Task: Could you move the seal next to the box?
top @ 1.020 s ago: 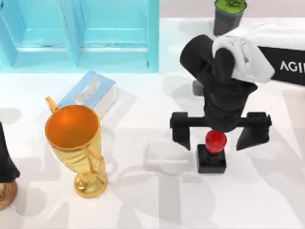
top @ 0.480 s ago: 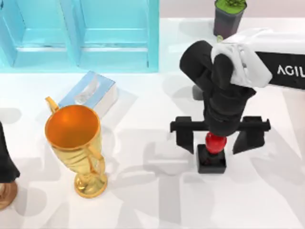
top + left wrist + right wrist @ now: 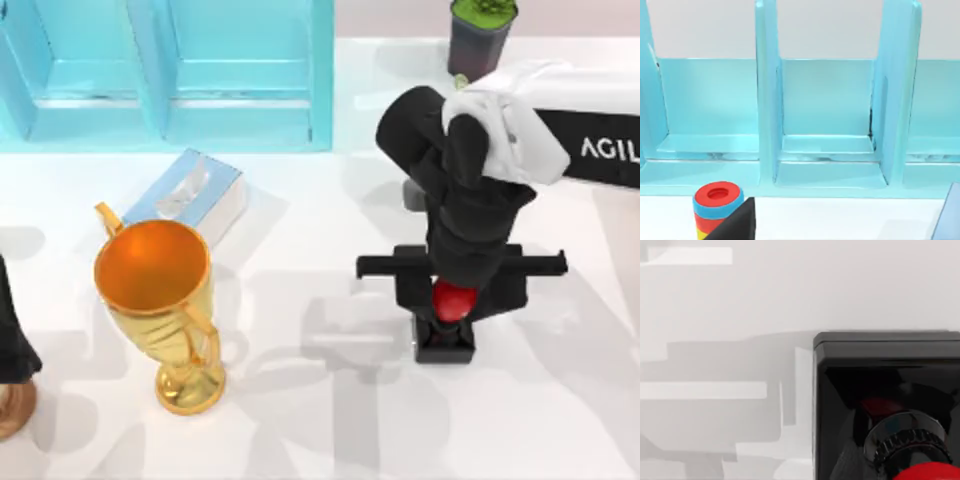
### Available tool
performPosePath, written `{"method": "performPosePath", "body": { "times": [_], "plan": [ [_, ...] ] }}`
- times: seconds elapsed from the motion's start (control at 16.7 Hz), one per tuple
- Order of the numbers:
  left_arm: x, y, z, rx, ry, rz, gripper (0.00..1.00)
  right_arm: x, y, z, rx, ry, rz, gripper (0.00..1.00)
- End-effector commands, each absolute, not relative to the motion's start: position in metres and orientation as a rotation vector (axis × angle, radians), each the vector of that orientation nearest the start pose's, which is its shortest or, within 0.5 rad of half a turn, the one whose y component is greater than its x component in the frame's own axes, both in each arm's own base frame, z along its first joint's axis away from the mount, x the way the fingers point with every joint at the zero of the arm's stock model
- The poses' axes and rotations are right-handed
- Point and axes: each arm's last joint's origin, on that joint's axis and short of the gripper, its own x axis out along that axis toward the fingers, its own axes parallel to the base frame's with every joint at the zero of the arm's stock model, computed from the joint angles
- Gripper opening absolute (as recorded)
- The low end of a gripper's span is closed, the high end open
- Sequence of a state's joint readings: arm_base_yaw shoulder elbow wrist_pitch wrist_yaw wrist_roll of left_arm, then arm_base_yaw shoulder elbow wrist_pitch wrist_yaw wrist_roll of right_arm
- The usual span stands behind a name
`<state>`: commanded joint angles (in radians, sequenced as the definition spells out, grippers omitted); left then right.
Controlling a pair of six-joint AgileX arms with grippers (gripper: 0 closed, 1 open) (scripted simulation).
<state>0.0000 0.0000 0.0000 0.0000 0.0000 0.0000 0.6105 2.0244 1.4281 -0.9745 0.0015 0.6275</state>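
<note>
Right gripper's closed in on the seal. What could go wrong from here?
1. The right gripper pinches the seal at its round glossy knob; it could slip or tilt when lifted.
2. The trophy stands just in front of the tissue box; a low carry or placement there might knock it over.

So the table [image 3: 330, 430] is plain white. A big light-blue shelf unit [image 3: 170, 75] runs along the far edge on the left. Just in front of it sits a blue tissue box [image 3: 190, 195], and nearer still a gold trophy [image 3: 160, 300] stands upright beside that box. The seal [image 3: 447, 325] rests right of centre on its black base. A dark pot with a green plant [image 3: 480, 30] sits at the far edge.
</note>
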Motion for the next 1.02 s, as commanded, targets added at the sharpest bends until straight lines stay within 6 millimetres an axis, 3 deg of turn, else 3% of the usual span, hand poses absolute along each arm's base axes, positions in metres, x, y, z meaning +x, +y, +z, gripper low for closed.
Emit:
{"method": "performPosePath", "body": {
  "times": [0.12,0.66,1.02],
  "plan": [
    [0.106,-0.001,0.16,0.0,0.0,0.0,1.0,0.308,0.219,0.15,0.008,1.571,-0.008,0.0],
    [0.106,-0.001,0.16,0.0,0.0,0.0,1.0,0.308,0.219,0.151,0.011,1.57,-0.01,0.0],
    [0.106,-0.001,0.16,0.0,0.0,0.0,1.0,0.309,0.219,0.19,0.012,1.571,-0.011,0.0]
  ]
}}
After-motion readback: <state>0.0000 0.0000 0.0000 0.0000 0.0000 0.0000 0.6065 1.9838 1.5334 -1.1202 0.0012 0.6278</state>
